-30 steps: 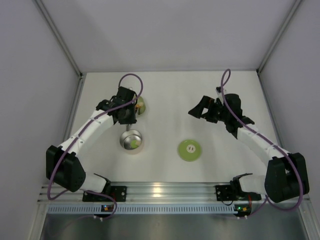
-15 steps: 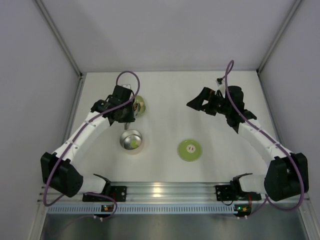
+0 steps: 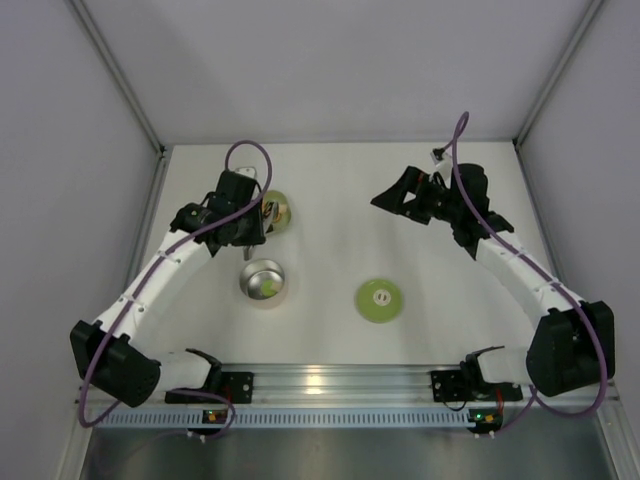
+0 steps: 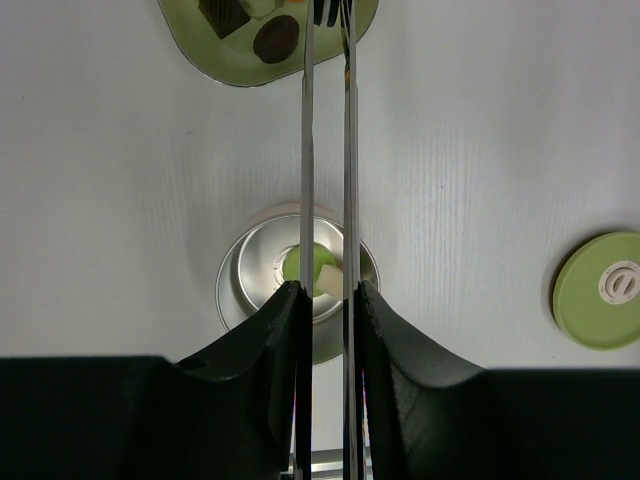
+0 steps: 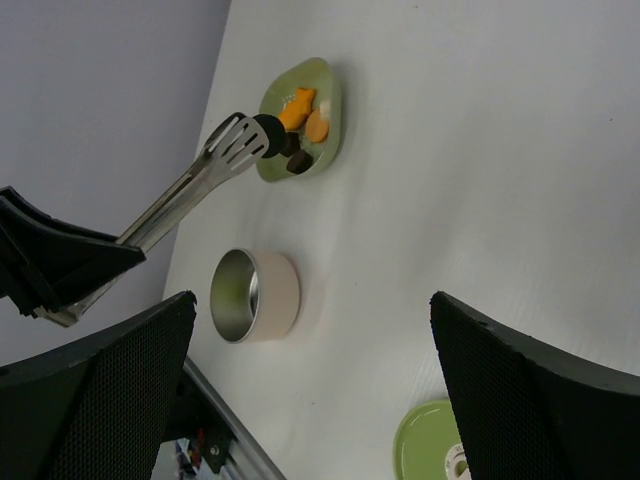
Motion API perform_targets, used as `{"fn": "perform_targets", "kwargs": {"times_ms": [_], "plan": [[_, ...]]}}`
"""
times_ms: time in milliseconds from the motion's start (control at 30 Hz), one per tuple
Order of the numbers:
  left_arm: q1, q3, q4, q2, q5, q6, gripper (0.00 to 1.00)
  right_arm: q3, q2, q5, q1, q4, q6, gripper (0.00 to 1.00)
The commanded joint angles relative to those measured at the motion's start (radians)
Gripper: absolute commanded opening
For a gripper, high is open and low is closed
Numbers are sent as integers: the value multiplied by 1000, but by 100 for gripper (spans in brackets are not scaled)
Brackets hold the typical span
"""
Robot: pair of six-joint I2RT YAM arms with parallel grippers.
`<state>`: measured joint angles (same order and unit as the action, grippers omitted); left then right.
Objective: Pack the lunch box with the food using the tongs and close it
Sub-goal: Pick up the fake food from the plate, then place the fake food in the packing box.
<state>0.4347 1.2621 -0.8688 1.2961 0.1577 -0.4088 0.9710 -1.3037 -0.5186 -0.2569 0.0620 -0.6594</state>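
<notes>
My left gripper [image 3: 250,226] [image 4: 328,288] is shut on the slim metal tongs [image 4: 307,150] [image 5: 190,190]. Their two arms stand a narrow gap apart. Their tips reach the pale green dish [image 3: 277,210] [image 5: 322,85], right beside a dark round piece [image 5: 268,128]. The dish holds the food: orange pieces [image 5: 300,108] and dark brown ones [image 4: 276,38]. The steel lunch box [image 3: 263,281] [image 4: 240,290] [image 5: 252,295] stands open below the tongs, with a green piece [image 4: 298,264] and a white piece inside. Its green lid [image 3: 380,300] [image 4: 598,292] lies flat to the right. My right gripper [image 3: 398,196] [image 5: 310,297] hangs open and holds nothing.
White walls enclose the table on the left, back and right. An aluminium rail [image 3: 330,380] with the arm bases runs along the near edge. The right arm's cable [image 3: 452,150] loops above its wrist.
My left arm has risen a little, keeping the tongs' tips at the dish. My right gripper has drifted slightly toward the back.
</notes>
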Motion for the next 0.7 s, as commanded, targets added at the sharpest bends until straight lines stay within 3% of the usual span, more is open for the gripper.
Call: {"fn": "perform_targets", "kwargs": {"times_ms": [0, 333, 667], "plan": [[1, 33, 1, -52, 3, 13, 15, 55, -2, -12, 5, 1, -11, 99], [1, 19, -119, -185, -10, -7, 16, 74, -29, -11, 4, -1, -19, 100], [1, -121, -242, -400, -24, -62, 16, 109, -49, -1, 8, 9, -31, 99]]}}
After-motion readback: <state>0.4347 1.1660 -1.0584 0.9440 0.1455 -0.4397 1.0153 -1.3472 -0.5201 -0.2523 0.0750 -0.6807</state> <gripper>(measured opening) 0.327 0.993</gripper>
